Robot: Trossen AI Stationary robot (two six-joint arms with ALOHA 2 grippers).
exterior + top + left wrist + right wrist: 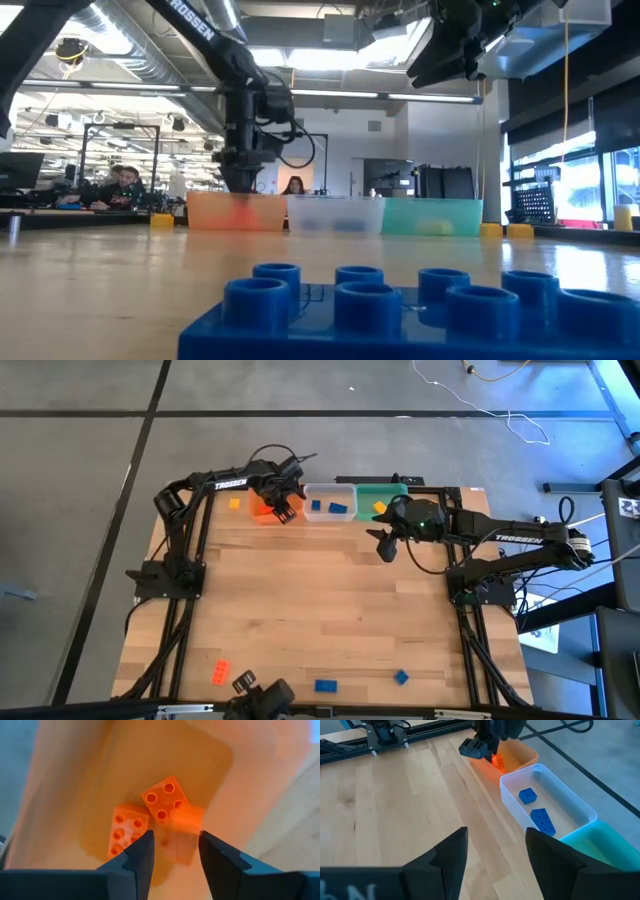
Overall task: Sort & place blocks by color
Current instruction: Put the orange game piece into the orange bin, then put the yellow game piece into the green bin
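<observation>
My left gripper (283, 512) points down into the orange tub (262, 508) at the table's far edge, its fingers open. In the left wrist view a blurred orange block (177, 832) shows between the fingertips (145, 847), loose over the tub's floor. Two more orange blocks (165, 799) lie flat there. The clear tub (328, 505) holds two blue blocks (540, 820). A yellow block (380, 507) lies in the green tub (395, 493). My right gripper (385, 550) hangs open and empty above the table before the green tub.
Near the front edge lie an orange block (220, 672) and two blue ones (325, 685); one fills the low view's foreground (400, 310). Another yellow block (235, 504) lies left of the orange tub. The middle of the table (330, 600) is bare wood.
</observation>
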